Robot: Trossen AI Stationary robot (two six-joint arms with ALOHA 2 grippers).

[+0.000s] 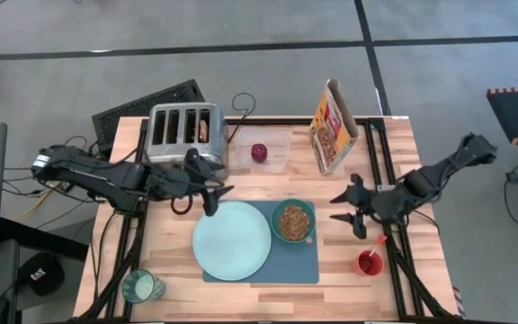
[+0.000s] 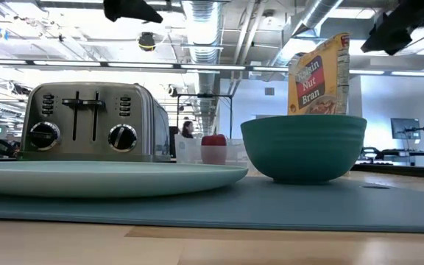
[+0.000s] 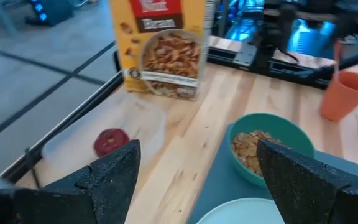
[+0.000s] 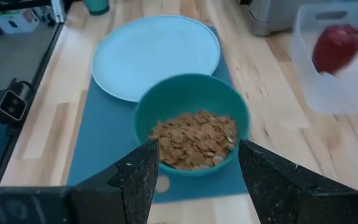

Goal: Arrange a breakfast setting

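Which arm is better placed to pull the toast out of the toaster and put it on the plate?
Probably the left. Its open pincer hovers just in front of the toaster, where the toast sits in a slot, and beside the plate. The right pincer is open beyond the bowl.

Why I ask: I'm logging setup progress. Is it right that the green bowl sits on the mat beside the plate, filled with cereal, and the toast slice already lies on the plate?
Not quite. The plate is bare; the toast slice is in the toaster, as the high view shows. The rest holds: the cereal-filled green bowl sits on the mat beside the plate.
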